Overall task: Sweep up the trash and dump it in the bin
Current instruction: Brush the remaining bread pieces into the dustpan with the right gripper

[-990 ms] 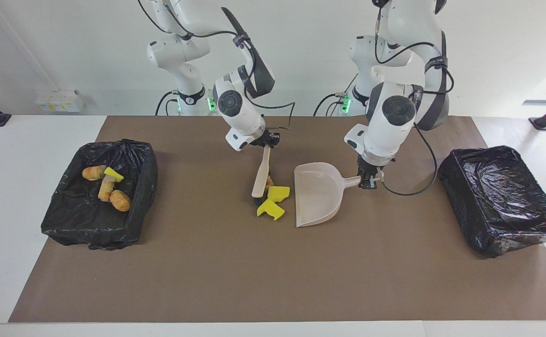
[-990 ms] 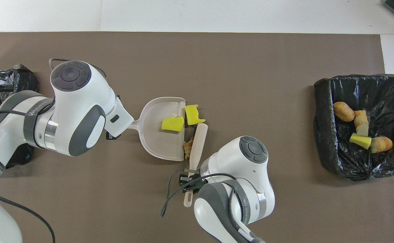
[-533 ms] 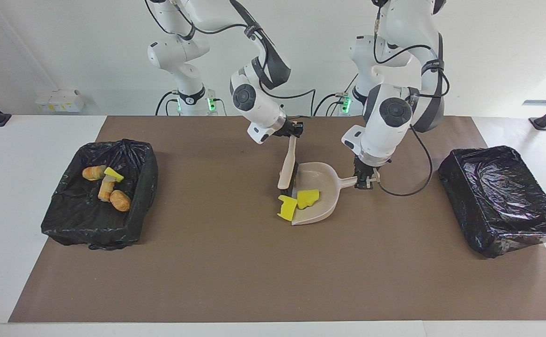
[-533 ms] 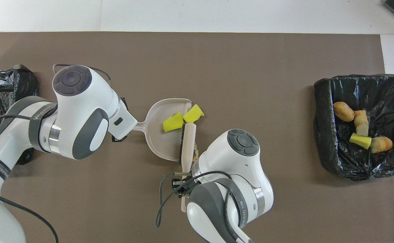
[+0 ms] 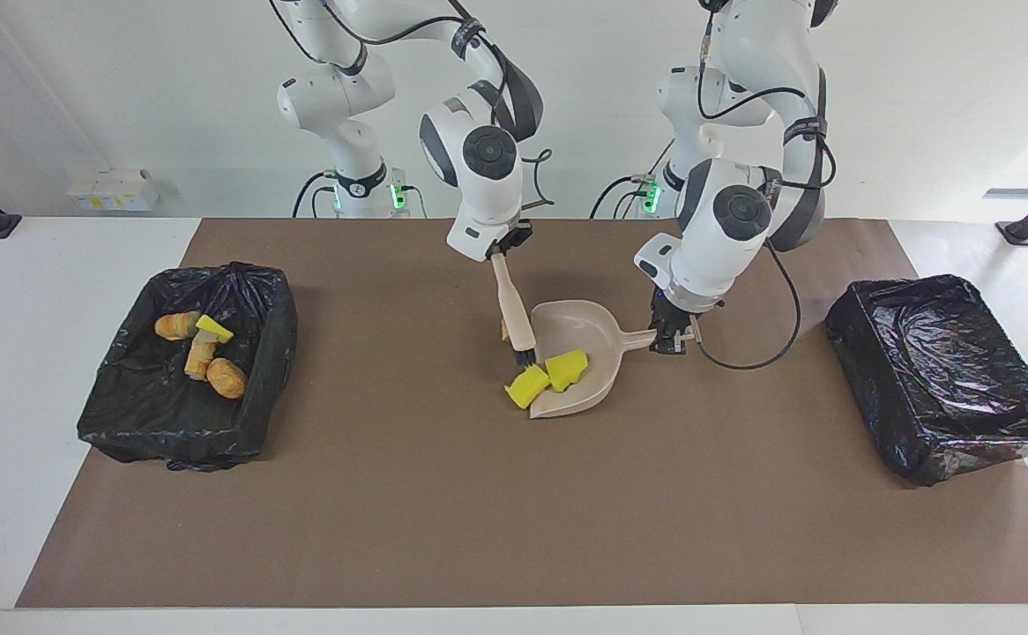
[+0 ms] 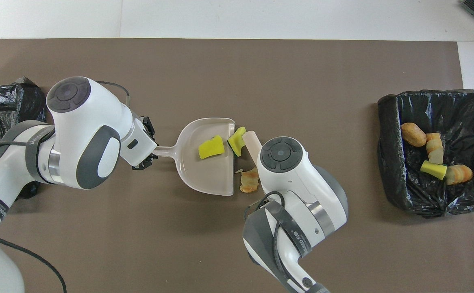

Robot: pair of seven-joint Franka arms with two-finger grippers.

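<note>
- Overhead view only: tan-orange striped lump (image 6: 249, 180) lies on the brown mat (image 6: 261, 73), just beside the dustpan (image 6: 208, 171) lip, on the side nearer the robots; in the facing view it is mostly hidden by the brush (image 5: 515, 310), only a sliver seems to show.
- Facing view only: right end effector (image 5: 507, 250) clamped on the brush handle top, brush slanting down, bristles at the pan mouth; overhead, the right arm's wrist covers that grip.
- Left end effector (image 5: 671, 336) gripping the dustpan handle, seen in both views; pan rests on the mat mid-counter.
- Trash: one wavy-edged bright yellow sponge chunk (image 6: 211, 147) inside the pan; second yellow chunk (image 6: 237, 140) at the pan's open edge, touching the brush tip, partly over the lip.
- Bin with trash (image 5: 100, 401), black-lined, at the right arm's end: three orange-tan lumps plus one yellow piece inside.
- Second black-lined bin (image 5: 946, 441) at the left arm's end, well apart from the pan.
</note>
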